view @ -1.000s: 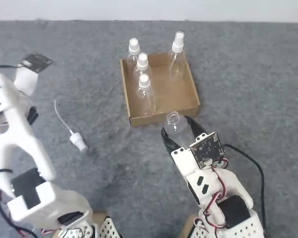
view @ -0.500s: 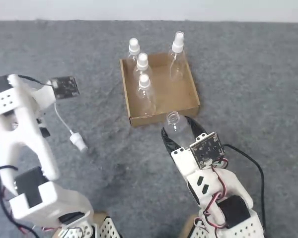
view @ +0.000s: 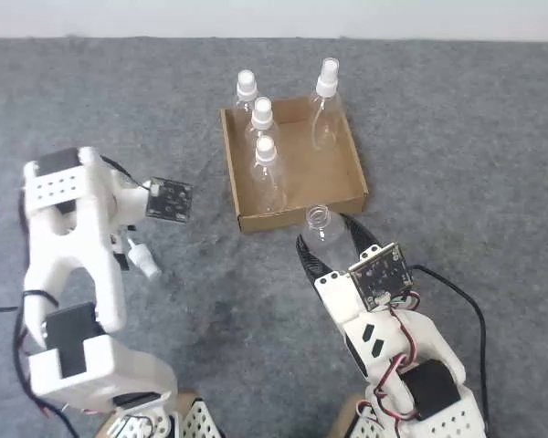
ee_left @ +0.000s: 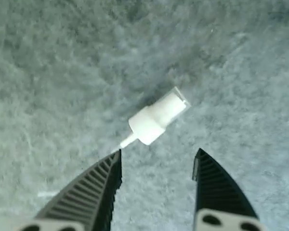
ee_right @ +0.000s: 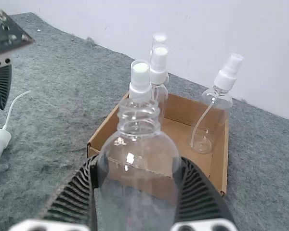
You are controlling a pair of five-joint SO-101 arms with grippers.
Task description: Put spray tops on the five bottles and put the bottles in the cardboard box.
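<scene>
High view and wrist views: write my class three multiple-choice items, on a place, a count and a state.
1. The loose white plastic spray top lies: A on the grey carpet below the left claw; B on a shelf; C in a person's hand.
2. How many clear bottles wearing white tops are there? A two; B four; C six.
3. The right claw is: A open, empty; B shut on the uncapped clear plastic bottle; C shut on a cloth.
Answers: A, the left wrist view shows it on carpet; B, four stand at the brown cardboard box; B, both fingers press its sides.
</scene>
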